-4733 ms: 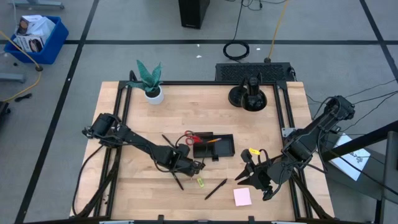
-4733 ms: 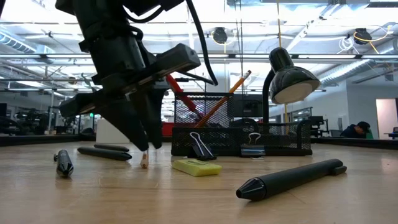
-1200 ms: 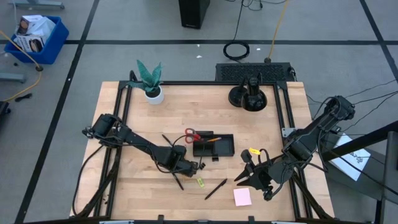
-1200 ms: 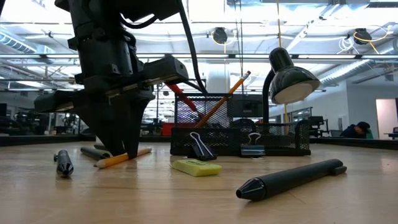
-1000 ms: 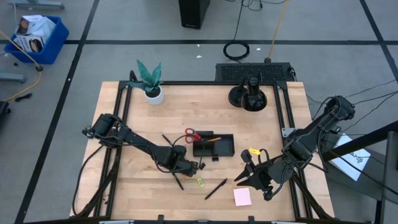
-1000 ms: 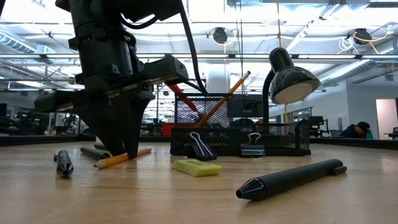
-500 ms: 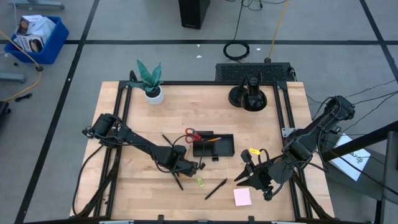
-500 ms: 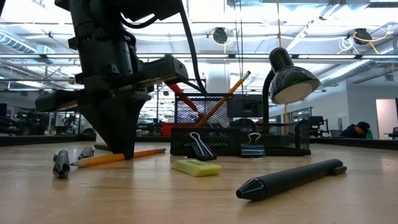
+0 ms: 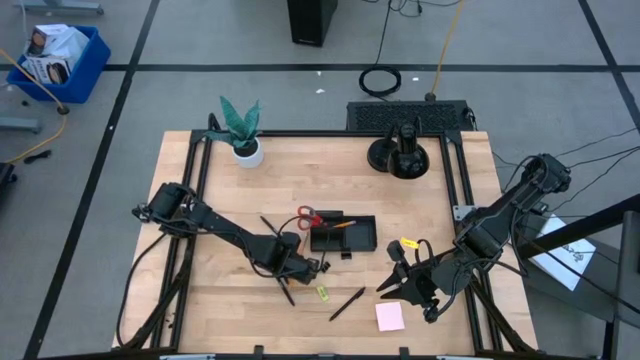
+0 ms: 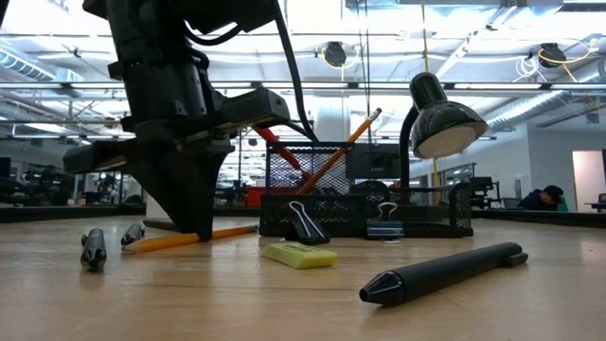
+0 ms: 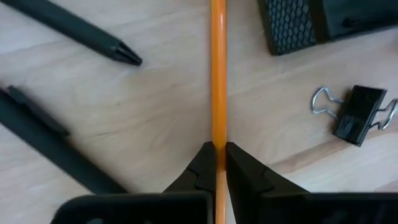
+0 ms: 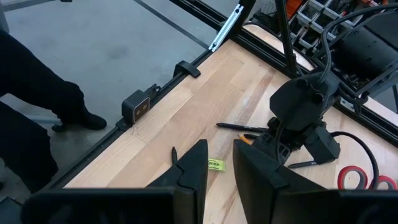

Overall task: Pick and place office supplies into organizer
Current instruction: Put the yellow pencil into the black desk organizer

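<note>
- Your left gripper [image 11: 219, 155] is low over the table [image 9: 430, 215], just in front of the organizer [image 9: 343, 235], and its fingers are closed on an orange pencil [image 11: 218, 68]. They pinch it across its thin body, so the pencil lies straight between the two tips.
- In the low view the pencil [image 10: 180, 240] lies almost flat on the wood, and I judge that the grip is taken but the lift is not yet done.
- The grip is not at the end of the pencil, so it may tilt when you raise it; to drop it in the tall mesh cup, you will probably need to turn it upright.
- Two black pens [image 11: 74, 31] lie beside the pencil without touching it, and a black clip [image 11: 357, 113] lies near the organizer corner.
- The organizer already holds the red-handled scissors [image 9: 310, 219] and another pencil [image 10: 343, 142], leaning in the cup.
- Your right gripper [image 9: 398, 282] waits well apart, near the pink sticky-note pad [image 9: 389, 316]; its fingers seem a little open with nothing between them, though the view does not settle this.
</note>
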`<control>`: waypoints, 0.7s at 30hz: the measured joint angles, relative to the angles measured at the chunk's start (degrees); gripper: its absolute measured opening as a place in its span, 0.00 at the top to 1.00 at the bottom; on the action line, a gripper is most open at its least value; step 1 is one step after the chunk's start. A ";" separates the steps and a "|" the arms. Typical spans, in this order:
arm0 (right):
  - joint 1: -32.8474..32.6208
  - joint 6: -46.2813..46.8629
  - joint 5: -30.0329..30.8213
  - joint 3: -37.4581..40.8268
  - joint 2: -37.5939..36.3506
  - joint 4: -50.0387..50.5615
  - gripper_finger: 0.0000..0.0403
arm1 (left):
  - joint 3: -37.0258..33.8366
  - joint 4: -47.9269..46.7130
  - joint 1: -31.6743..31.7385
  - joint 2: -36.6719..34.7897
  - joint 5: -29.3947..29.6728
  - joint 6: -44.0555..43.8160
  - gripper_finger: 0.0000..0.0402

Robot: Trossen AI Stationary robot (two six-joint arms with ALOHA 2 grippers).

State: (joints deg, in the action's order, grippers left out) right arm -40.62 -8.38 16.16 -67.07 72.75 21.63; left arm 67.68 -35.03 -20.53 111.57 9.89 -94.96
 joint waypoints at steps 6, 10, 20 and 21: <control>-0.01 0.09 0.00 0.00 0.00 -0.01 0.83 | -0.16 -0.75 -0.21 -1.51 1.29 0.00 0.92; 0.00 0.04 0.00 0.00 0.01 0.02 0.83 | -0.14 -0.85 -0.62 -1.54 1.14 -0.11 0.92; -0.01 0.10 0.01 0.00 0.01 -0.03 0.83 | -0.09 -1.31 -1.31 -2.48 3.65 -0.03 0.92; 0.00 0.11 0.00 0.00 0.00 -0.10 0.83 | -0.11 -1.62 -1.29 -2.74 4.10 0.02 0.92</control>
State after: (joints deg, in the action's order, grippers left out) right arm -40.62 -8.28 16.16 -67.07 72.75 21.54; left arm 67.58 -36.64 -21.83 108.83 13.99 -94.94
